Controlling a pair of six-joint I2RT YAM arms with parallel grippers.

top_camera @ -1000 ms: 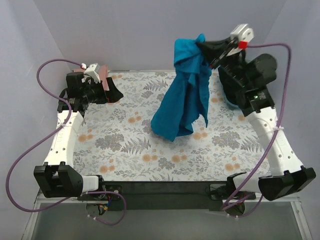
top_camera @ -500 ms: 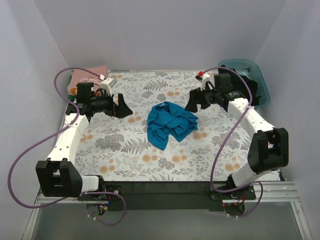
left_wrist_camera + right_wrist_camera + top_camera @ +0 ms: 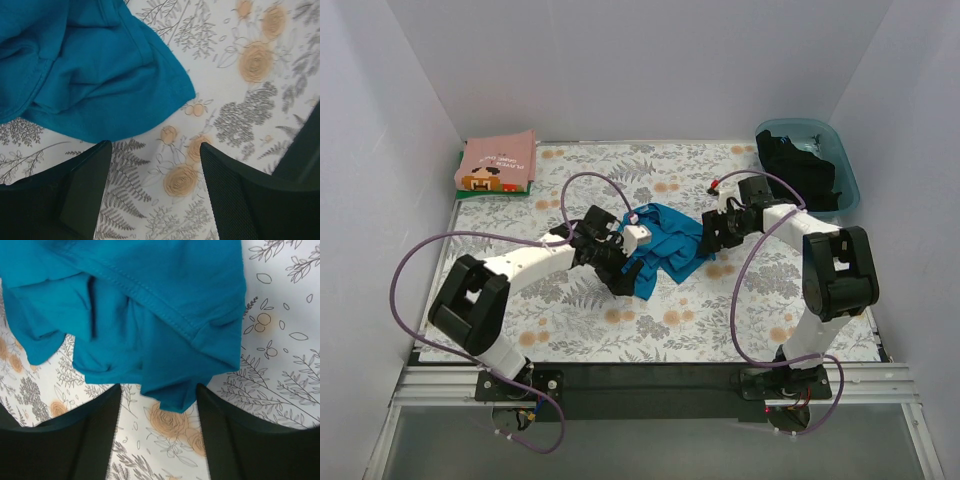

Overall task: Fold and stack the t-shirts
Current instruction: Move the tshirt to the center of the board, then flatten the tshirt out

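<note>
Here's the teal-blue t-shirt (image 3: 665, 245): soft, matt knit cloth with neat rows of stitching along its hems, lying on a surface (image 3: 740, 300) covered in a smooth, low-sheen floral print. The fingers (image 3: 250, 200) of the left end effector (image 3: 155, 147) are black matt plastic with a fine grainy texture, and the right end effector (image 3: 159, 390) looks much the same. Back in the corner, the tub (image 3: 847, 185) is translucent blue plastic with a slight gloss.

The floral table (image 3: 770, 300) holds a crumpled teal t-shirt (image 3: 670, 236), folded shirts (image 3: 498, 160) and a tub (image 3: 798, 126).
</note>
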